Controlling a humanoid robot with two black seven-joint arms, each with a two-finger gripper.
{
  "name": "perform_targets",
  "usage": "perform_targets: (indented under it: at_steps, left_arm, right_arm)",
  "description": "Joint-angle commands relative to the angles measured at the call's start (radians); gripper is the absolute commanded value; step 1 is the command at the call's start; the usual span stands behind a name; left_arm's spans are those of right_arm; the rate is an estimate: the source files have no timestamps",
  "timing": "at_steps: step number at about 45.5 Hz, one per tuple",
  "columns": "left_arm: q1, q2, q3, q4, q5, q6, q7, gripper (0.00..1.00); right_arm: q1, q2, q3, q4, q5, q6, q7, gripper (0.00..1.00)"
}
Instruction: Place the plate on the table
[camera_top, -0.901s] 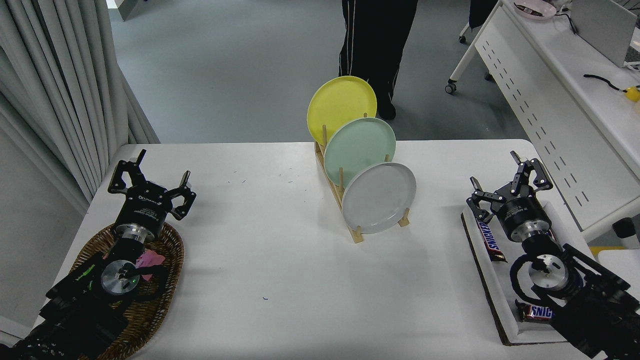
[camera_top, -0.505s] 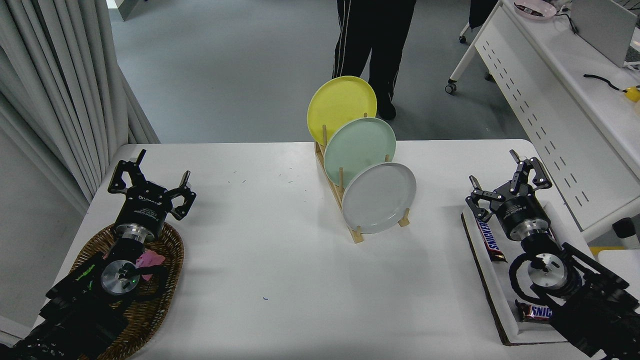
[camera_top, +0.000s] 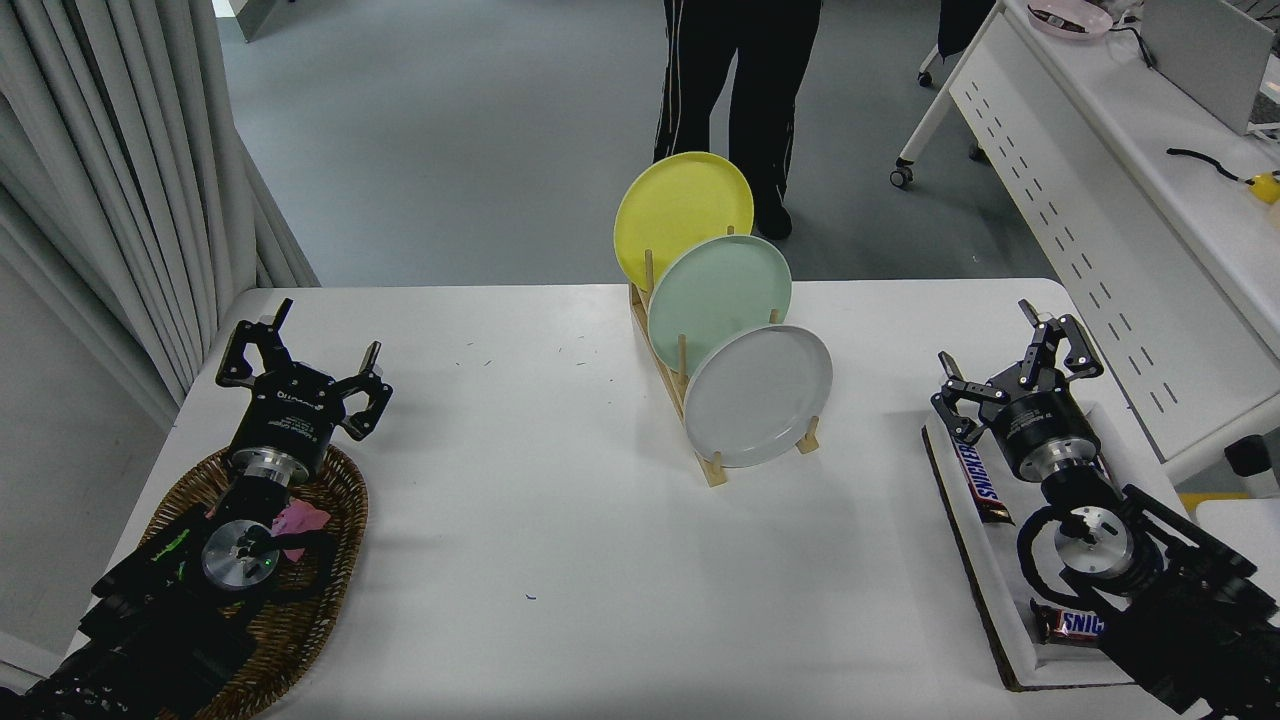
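While nothing's been grabbed yet, from the head view we've got the plate (camera_top: 758, 396) standing on edge in the near slot of the wooden rack (camera_top: 712, 455), mid-desk (camera_top: 560, 540). Our right gripper (camera_top: 1010, 368) sits well right of it, jaws apart and empty; left gripper (camera_top: 300, 358) parked, jaws apart too. Looks like step one: we'd swing right across and pinch the rim.

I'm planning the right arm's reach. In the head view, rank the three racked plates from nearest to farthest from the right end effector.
1. The grey plate, at the front of the wooden rack, nearest the right end effector.
2. The mint green plate, in the middle slot, behind the grey one.
3. The yellow plate, at the back of the rack, by the table's far edge.
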Motion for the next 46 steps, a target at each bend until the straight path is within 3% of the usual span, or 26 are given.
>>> perform_targets:
  at_steps: [1, 12, 27, 35, 46]
  left_arm:
    - [0.0, 0.0, 0.0, 0.0, 0.0, 0.0, -0.001, 1.0]
    - [0.0, 0.0, 0.0, 0.0, 0.0, 0.0, 0.0, 1.0]
    - [0.0, 0.0, 0.0, 0.0, 0.0, 0.0, 0.0, 1.0]
    - [0.0, 0.0, 0.0, 0.0, 0.0, 0.0, 0.0, 1.0]
    - [0.0, 0.0, 0.0, 0.0, 0.0, 0.0, -0.001, 1.0]
  right_arm:
    - [0.032, -0.055, -0.064, 0.056, 0.003, -0.004, -0.001, 1.0]
    - [0.168, -0.26, -0.449, 0.301, 0.011, -0.004, -0.001, 1.0]
    - [0.35, -0.447, -0.797, 0.468, 0.008, -0.002, -0.001, 1.0]
    - [0.506, -0.487, -1.018, 0.591, 0.008, -0.001, -0.001, 1.0]
    - [0.639, -0.518, -1.112, 0.687, 0.009, -0.002, -0.003, 1.0]
